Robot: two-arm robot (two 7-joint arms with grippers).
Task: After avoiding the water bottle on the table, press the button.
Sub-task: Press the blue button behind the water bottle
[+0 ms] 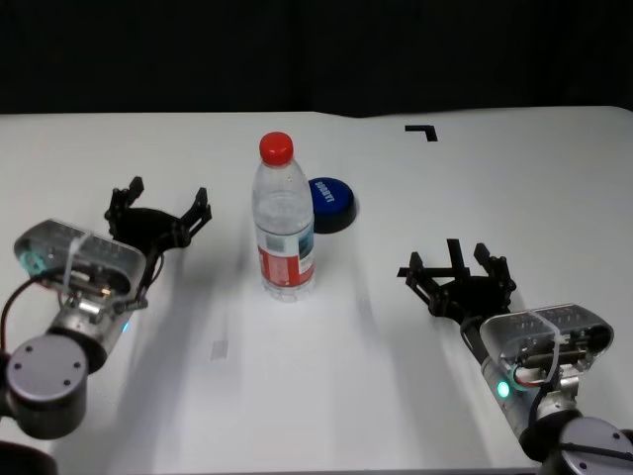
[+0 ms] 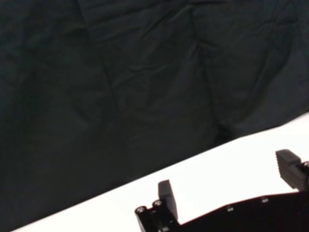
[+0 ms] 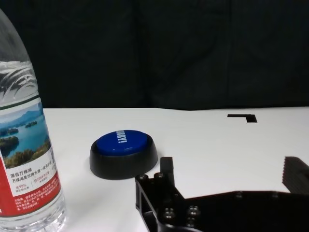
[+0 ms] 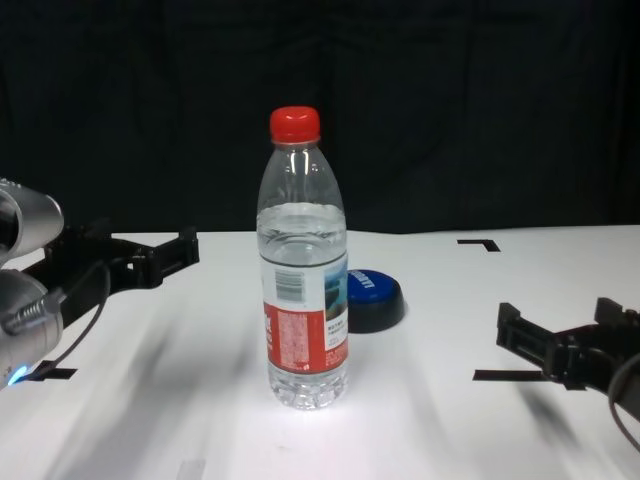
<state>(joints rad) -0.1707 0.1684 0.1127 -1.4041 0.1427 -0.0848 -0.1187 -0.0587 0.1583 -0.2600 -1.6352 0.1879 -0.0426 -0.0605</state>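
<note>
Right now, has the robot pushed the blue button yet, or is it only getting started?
Only getting started. Nothing looks done: the button sits untouched behind the water bottle, which stands upright on the table. Nothing is in hand: the left gripper and the right gripper are both open and empty, one on each side of the bottle. Still left: go around the bottle and press the button.
</note>
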